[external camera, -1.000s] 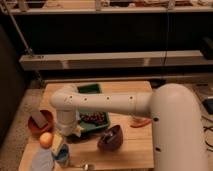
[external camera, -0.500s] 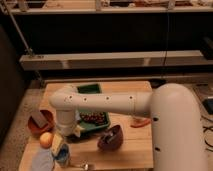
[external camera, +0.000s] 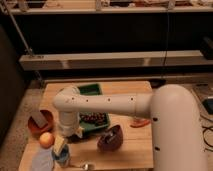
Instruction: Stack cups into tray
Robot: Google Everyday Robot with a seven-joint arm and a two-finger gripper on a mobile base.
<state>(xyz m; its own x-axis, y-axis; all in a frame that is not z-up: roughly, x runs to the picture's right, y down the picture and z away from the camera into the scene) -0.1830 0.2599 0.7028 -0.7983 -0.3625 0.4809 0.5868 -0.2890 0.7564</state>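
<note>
Behind the smooth white arm [external camera: 107,102], the dark green rectangular tray [external camera: 98,91] sits on the wooden table [external camera: 130,150]. Below the tray's left corner, the gripper [external camera: 61,149] hangs open above the light-blue plastic cup [external camera: 62,157]; it holds nothing.

The white arm [external camera: 107,104] reaches from the right across a wooden table [external camera: 135,150]. Its gripper [external camera: 62,146] points down at the front-left corner, directly over a light-blue cup [external camera: 62,158]. A dark green tray [external camera: 94,91] lies behind the arm with dark items inside. An orange-brown bowl [external camera: 39,123] sits at the left edge, with an orange fruit [external camera: 46,139] just in front of it. A maroon bowl [external camera: 110,139] stands tilted near the tray's front. A pale-blue plate [external camera: 41,160] lies beside the cup
</note>
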